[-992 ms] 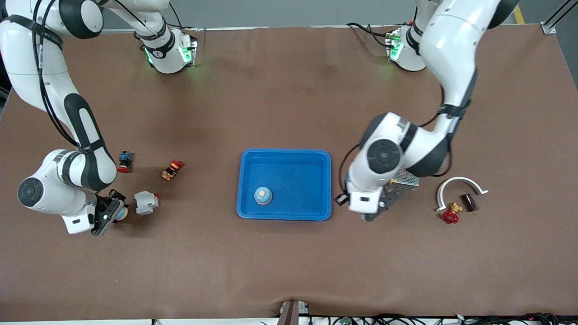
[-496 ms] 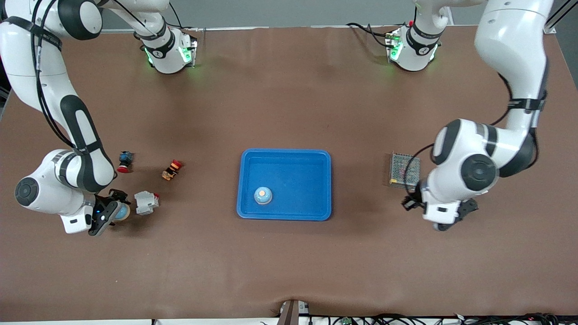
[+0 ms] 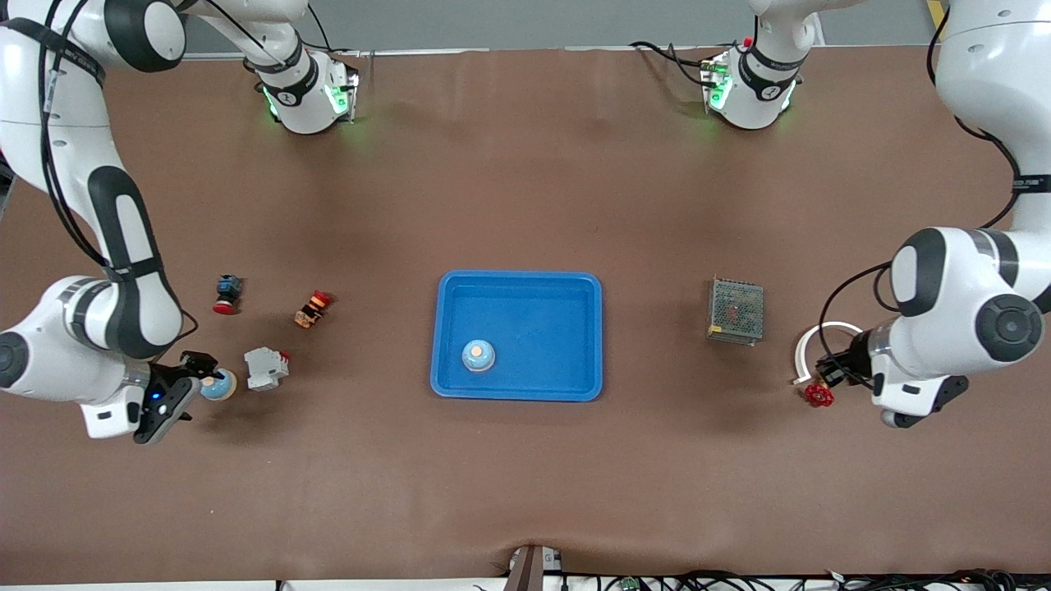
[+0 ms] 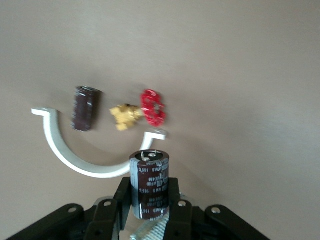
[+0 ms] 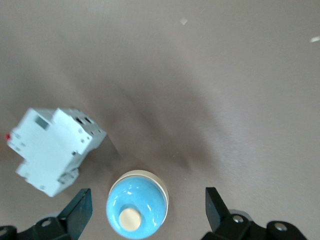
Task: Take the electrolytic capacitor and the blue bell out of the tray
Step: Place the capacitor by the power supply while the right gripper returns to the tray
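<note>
Since a second ago, I am seeing the left arm swung away from beside the blue tray out to its own end of the table, and the right gripper released and drawn back off a bell. Table: brown mat, carrying everything listed. Blue tray: sitting mid-table, holding a second bell in the corner nearest the front camera on the right arm's side. Metal mesh box: standing between the tray and the left arm's end. White curved bracket: lying near the left gripper, with a dark loose capacitor, a brass fitting and a red valve wheel just outside its open side. White breaker: resting just beside the bell on the mat. Two small push-buttons, one blue-bodied and one orange-bodied: lying farther from the front camera than the breaker. Left gripper: I am watching it hang over the bracket area, fingers clamped on an upright capacitor. Right gripper: hovering over the bell on the mat, fingers spread wide on either side, not touching it.
</note>
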You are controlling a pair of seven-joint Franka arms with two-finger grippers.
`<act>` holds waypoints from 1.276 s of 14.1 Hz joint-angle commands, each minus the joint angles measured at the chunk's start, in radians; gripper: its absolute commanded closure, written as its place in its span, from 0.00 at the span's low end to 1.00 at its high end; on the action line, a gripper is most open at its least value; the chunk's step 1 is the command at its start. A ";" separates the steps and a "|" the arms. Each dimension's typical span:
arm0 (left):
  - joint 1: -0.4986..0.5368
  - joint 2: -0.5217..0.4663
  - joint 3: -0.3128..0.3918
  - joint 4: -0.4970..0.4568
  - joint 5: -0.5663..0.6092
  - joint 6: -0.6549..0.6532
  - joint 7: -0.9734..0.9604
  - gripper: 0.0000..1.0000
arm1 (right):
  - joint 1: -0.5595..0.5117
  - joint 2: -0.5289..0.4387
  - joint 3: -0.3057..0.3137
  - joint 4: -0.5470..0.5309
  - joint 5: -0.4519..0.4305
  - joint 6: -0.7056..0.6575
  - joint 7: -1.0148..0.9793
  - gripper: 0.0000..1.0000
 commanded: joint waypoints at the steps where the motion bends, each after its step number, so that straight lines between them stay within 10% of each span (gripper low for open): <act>1: 0.067 -0.104 -0.011 -0.151 0.031 0.000 0.068 1.00 | 0.013 -0.033 0.018 0.041 0.011 -0.090 0.153 0.00; 9: 0.125 -0.243 -0.016 -0.564 0.030 0.253 0.074 1.00 | 0.220 -0.145 0.024 0.078 0.023 -0.219 0.891 0.00; 18: 0.156 -0.212 -0.011 -0.708 0.068 0.451 0.073 1.00 | 0.457 -0.162 0.034 0.077 0.050 -0.173 1.421 0.00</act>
